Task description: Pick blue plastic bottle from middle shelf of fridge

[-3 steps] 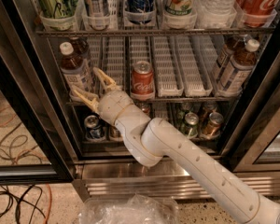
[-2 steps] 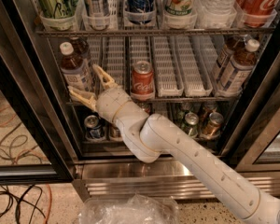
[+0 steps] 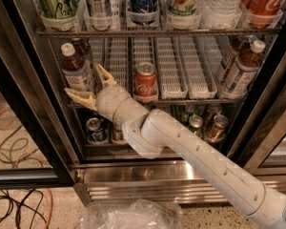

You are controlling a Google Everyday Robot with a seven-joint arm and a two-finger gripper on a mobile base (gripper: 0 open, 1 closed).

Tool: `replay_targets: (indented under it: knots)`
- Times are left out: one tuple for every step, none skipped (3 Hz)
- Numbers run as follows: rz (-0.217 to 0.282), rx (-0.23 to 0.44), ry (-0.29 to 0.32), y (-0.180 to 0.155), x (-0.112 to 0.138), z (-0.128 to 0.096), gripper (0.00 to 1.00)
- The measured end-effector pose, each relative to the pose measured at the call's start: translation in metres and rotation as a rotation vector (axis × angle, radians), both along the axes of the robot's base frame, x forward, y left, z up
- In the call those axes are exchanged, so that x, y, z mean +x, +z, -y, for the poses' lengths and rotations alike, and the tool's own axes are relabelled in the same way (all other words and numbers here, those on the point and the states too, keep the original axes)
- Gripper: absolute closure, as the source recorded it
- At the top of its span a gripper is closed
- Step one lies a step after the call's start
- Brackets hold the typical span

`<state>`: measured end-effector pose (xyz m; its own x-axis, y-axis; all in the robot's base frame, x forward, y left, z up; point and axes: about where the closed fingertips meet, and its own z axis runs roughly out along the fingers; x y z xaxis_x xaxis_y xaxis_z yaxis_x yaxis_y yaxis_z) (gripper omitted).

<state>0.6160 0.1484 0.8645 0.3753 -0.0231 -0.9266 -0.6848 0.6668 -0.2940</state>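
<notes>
The bottle (image 3: 76, 69) is small and clear, holding dark brown drink, with a white cap and a pale label. It stands upright at the left end of the shelf (image 3: 181, 100) in the fridge (image 3: 19, 104). The claw (image 3: 91, 86) is open just beside its lower half, one finger to its right and one low in front. White slotted trays (image 3: 170, 66) run back along the shelf, and a cola can (image 3: 145, 82) stands mid-shelf. Small cans (image 3: 95, 130) sit on the rack below. Under the ribbed steel base (image 3: 133, 185), cables (image 3: 9, 142) trail over a speckled floor (image 3: 43, 213).

cream gripper (image 3: 82, 78) by brown, white-capped blue plastic bottle (image 3: 74, 65); red can (image 3: 146, 82)
</notes>
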Motion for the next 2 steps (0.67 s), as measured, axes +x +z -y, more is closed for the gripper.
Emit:
replay_targets:
  knots:
    - [-0.004, -0.005, 0.020, 0.0001, 0.0052, -0.0063, 0.35]
    - [-0.010, -0.005, 0.034, -0.0005, 0.0103, -0.0117, 0.34]
